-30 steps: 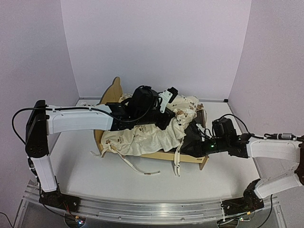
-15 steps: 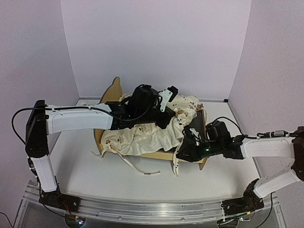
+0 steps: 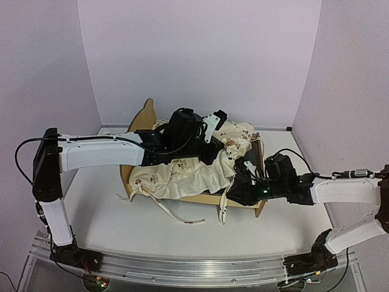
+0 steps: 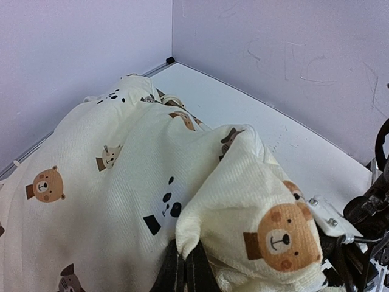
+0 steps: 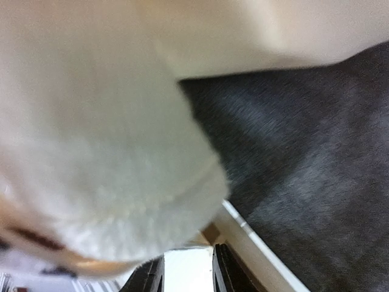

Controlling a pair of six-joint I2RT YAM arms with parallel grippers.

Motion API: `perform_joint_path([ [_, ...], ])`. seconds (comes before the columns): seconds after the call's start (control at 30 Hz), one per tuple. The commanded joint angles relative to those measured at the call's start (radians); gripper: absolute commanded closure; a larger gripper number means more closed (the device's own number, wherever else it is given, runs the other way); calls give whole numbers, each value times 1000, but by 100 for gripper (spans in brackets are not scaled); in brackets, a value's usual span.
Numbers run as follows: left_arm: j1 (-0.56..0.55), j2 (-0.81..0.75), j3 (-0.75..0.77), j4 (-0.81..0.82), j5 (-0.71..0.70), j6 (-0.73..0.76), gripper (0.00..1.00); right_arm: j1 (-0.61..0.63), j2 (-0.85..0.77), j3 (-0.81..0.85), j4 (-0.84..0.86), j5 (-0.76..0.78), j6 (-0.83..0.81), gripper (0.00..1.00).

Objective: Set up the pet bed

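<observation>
Left claw [image 4: 184, 272]: fingers pressed together, pinching a fold of the cream animal-print cover [image 4: 121, 170]. The fold rises straight off the tips and carries a bear face.

Right claw [image 5: 187, 263]: fingers parted a little, nothing between them, a pale surface showing through the gap. A blurred cream mass hangs close over it, probably the cover's edge; contact with the fingers cannot be told. Beyond that, the grey felt base [image 5: 304, 152] and a pale rail edge.

Top view: the right claw sits at the near foot corner of the pet bed [image 3: 141, 121]; the left claw is over the bed's middle. The cover lies bunched over most of the bed, with ties [image 3: 176, 214] trailing over the near rail onto the counter [image 3: 152, 243]. The bed stands mid-counter toward the back wall, set nearly square to it, headboard at left, foot at right.
</observation>
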Motion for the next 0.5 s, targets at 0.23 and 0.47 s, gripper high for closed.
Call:
perform_joint_path([
  [0.23,17,-41,55,4,-32,-14,100,-5,-44,-8,48,106,-34,69],
  [0.47,17,-39,57,4,-32,-18,100,-5,21,14,101,16,16,70],
])
